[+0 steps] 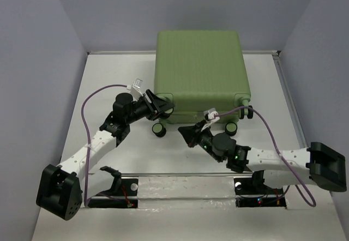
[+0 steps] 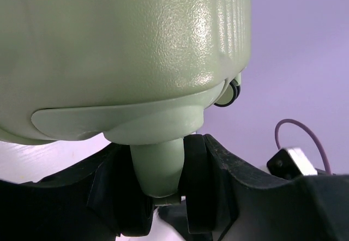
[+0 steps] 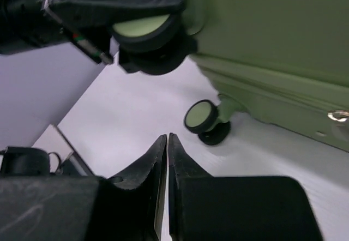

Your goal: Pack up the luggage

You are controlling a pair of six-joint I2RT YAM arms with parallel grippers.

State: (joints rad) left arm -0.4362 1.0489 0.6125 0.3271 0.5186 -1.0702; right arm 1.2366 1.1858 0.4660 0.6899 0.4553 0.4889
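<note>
The luggage (image 1: pixel 199 69) is a closed light-green ribbed suitcase lying flat at the back middle of the table, wheels toward me. My left gripper (image 1: pixel 165 106) is at its near left corner, shut on the upper caster wheel (image 2: pixel 158 170); the green stem sits between my jaws (image 2: pixel 163 194). The right wrist view shows that held wheel (image 3: pixel 143 27) and the shell (image 3: pixel 272 34). My right gripper (image 1: pixel 188 133) is shut and empty, well above the table in front of the suitcase; it (image 3: pixel 167 138) points at a lower caster (image 3: pixel 200 115).
More black-and-green casters (image 1: pixel 159 130) (image 1: pixel 232 127) stick out from the suitcase's near edge. A purple cable (image 1: pixel 262 121) runs by the right corner wheel. A metal rail (image 1: pixel 174 173) crosses in front of the arm bases. Tall walls edge the white table (image 1: pixel 109 88).
</note>
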